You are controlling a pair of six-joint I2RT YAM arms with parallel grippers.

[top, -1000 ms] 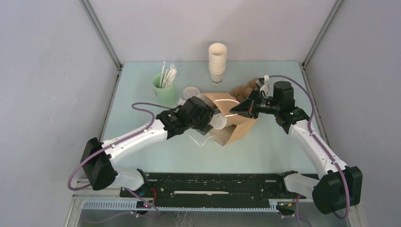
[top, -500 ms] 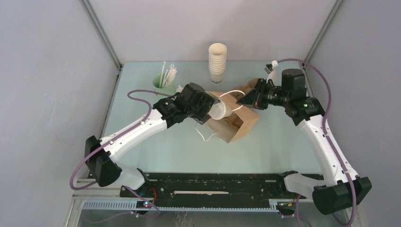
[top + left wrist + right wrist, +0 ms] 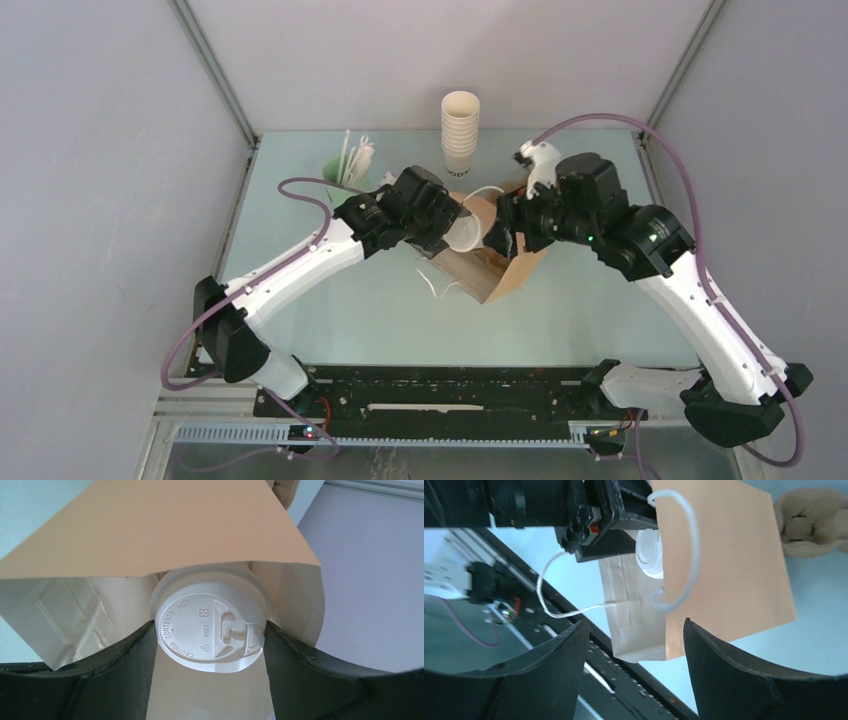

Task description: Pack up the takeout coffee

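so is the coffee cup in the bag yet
Just entering: the cup's body is under the bag's upper edge, lid outside in the left gripper.

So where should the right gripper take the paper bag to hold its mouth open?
Probably the upper white handle loop, from above: the paper bag lies on its side, that loop arches clear of the mouth, where the coffee cup sits.

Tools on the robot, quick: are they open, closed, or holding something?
Left tool: closed on the lidded coffee cup.
Right tool: open, holding nothing.
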